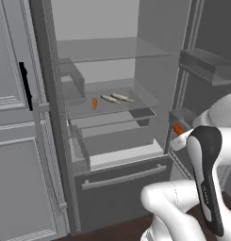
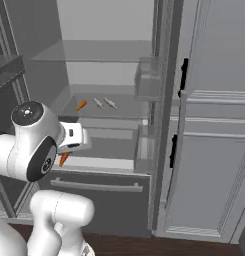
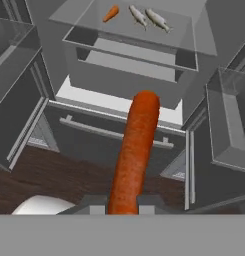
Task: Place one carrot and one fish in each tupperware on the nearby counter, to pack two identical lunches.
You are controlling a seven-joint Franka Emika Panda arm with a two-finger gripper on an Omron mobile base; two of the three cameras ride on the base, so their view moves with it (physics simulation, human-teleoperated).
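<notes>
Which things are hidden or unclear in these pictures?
- Held carrot: in the hand view its lower end is hidden between the fingertips of the gripper; in both base views the arm covers most of it.
- Two fish on the fridge shelf: too small in both base views for any detail.
- Second carrot on that shelf: small, its surface unclear.

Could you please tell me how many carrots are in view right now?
2: one carrot gripped between the fingers; another carrot lies on the glass fridge shelf, left of the fish. Others may be hidden.
</notes>
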